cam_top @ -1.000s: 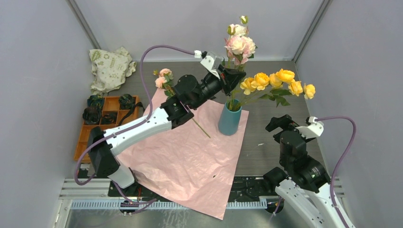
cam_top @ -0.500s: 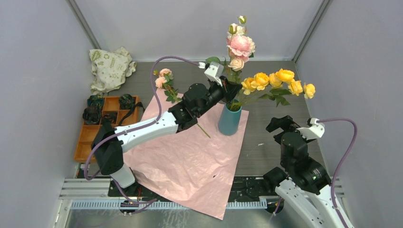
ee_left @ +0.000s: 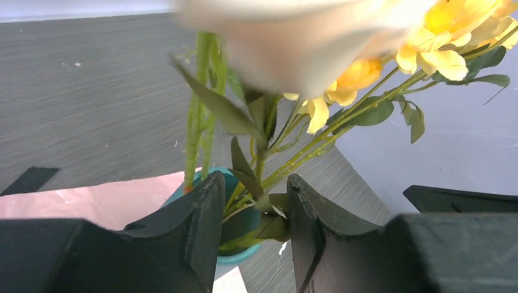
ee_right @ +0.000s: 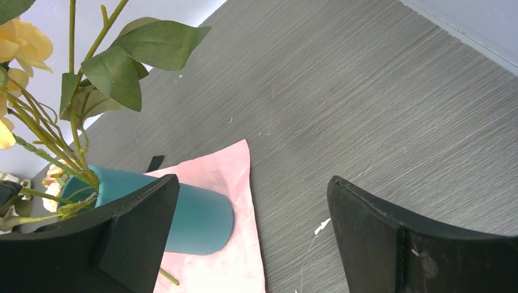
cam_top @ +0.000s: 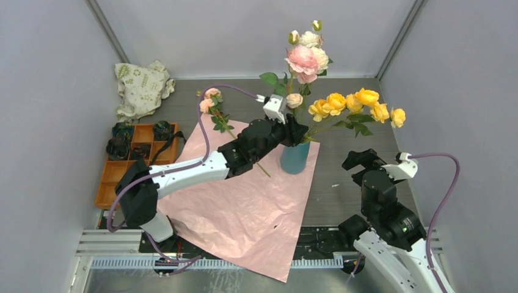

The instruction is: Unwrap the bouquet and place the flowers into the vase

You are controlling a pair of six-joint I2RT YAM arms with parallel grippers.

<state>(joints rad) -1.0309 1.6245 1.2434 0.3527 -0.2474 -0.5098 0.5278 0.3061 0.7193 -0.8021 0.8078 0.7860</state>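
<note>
**Left jaws parted at vase mouth, right jaws wide and empty**

My left gripper (cam_top: pixel 295 130) sits at the rim of the vase (cam_top: pixel 294 157) with its jaws apart. In the wrist view, green stems and leaves show through the gap and nothing is pinched. The vase stands upright on the far right corner of the pink wrapping paper (cam_top: pixel 238 207), which lies flat on the table (cam_top: pixel 348 183). In the vase, pink and white peonies (cam_top: pixel 307 56) stand tall and yellow roses (cam_top: pixel 357 102) lean right. One pink-flowered stem (cam_top: pixel 211 102) lies across the paper's far left edge. My right gripper (cam_top: pixel 359 162) hovers right of the vase, jaws wide, holding nothing.
</note>
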